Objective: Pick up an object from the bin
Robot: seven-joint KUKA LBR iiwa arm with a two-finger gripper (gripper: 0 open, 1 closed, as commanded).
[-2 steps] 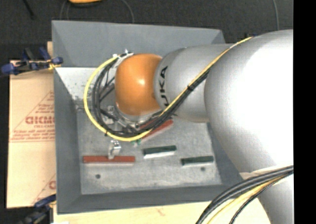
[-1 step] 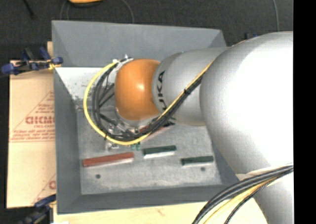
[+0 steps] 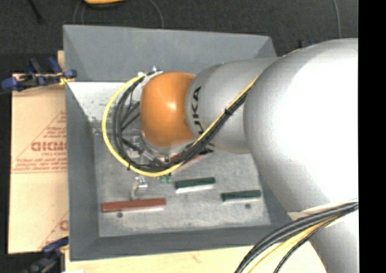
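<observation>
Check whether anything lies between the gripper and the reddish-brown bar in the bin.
A small shiny metal object does. The gripper is some way above the reddish-brown bar in the view, with that object on the bin floor between them. The green-and-white bar and the dark green bar lie apart, toward the arm's side.

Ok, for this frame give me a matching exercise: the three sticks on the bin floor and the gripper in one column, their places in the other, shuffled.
Things
1. reddish-brown stick
2. white-and-green stick
3. dark green stick
4. gripper

Places
A. farthest toward the view's right on the bin floor
B. just below the orange wrist cover in the view
C. lowest and farthest left of the sticks
D. between the other two sticks, going left to right

Pairs: 1-C, 2-D, 3-A, 4-B.
</observation>
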